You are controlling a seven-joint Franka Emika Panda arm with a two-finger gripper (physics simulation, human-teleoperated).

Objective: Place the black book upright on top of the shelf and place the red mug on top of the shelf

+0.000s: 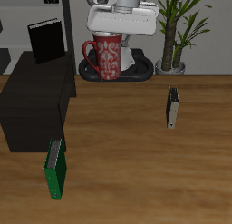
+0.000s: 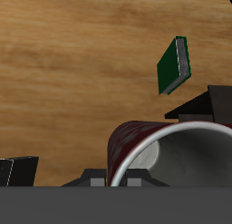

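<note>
The red mug (image 1: 106, 57) hangs from my gripper (image 1: 109, 34), raised over the back of the table in front of the robot's base, beside the shelf (image 1: 32, 96) and apart from it. The gripper is shut on the mug's rim. In the wrist view the mug (image 2: 127, 141) is close up at the lower right, its grey-white inside facing the camera, with its wall between my gripper's (image 2: 115, 179) fingers. The black book (image 1: 45, 39) stands upright on the shelf's top, near its back. A corner of the shelf (image 2: 214, 105) shows in the wrist view.
A green book (image 1: 56, 167) stands on the table near the front edge, just off the shelf's front corner; it also shows in the wrist view (image 2: 174, 66). A grey-and-white book (image 1: 172, 108) stands mid-table. A potted plant (image 1: 174, 33) is at the back.
</note>
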